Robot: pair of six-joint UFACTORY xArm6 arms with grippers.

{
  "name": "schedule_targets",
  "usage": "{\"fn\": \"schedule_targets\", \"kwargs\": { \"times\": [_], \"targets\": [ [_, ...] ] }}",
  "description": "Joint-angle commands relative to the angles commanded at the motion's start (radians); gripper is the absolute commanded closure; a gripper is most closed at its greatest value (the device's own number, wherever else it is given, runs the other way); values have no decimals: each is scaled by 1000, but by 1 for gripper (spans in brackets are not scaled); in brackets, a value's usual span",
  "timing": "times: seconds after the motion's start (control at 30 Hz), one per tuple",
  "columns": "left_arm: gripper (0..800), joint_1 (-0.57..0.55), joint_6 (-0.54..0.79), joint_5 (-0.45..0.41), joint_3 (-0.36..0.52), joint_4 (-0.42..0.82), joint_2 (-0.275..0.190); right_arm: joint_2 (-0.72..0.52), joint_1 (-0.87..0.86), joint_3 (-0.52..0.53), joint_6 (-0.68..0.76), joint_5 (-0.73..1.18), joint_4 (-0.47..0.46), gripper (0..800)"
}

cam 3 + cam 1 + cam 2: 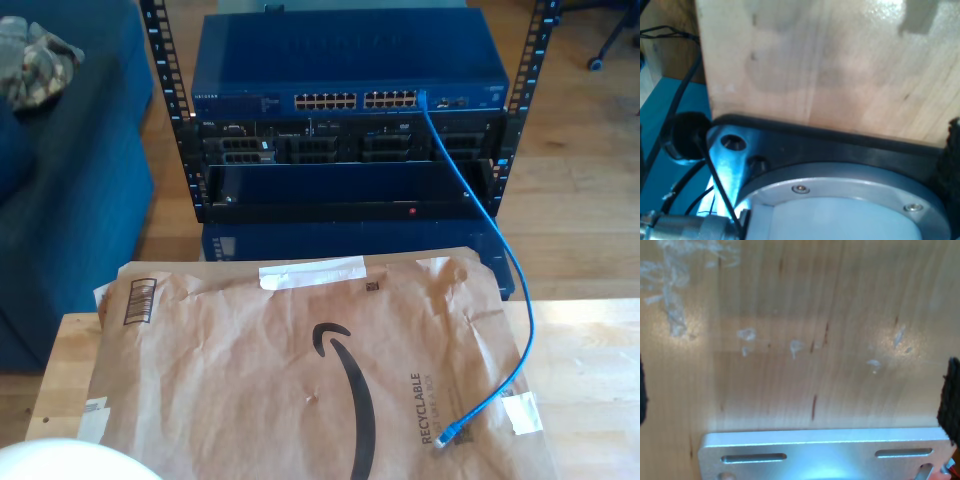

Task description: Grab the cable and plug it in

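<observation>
Cable [497,255] plug rests on paper [300,370], seemingly loose.

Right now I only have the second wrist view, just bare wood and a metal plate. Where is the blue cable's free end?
Observer: The cable's free plug lies on the brown paper mailer, toward the exterior view's lower right.
Operator: And the other end?
Observer: Already plugged into the blue switch, at the right end of its port row in the exterior view.
Operator: How does it run between?
Observer: It hangs down past the rack, then crosses the wooden table onto the mailer.
</observation>
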Motion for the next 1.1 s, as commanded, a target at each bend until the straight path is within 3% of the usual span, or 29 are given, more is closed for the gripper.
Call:
{"fn": "schedule_targets", "kwargs": {
  "times": [1.1],
  "targets": [
    [0,0,2,0,2,0,0,0,2,3,0,-12,-2,0]
  ]
}}
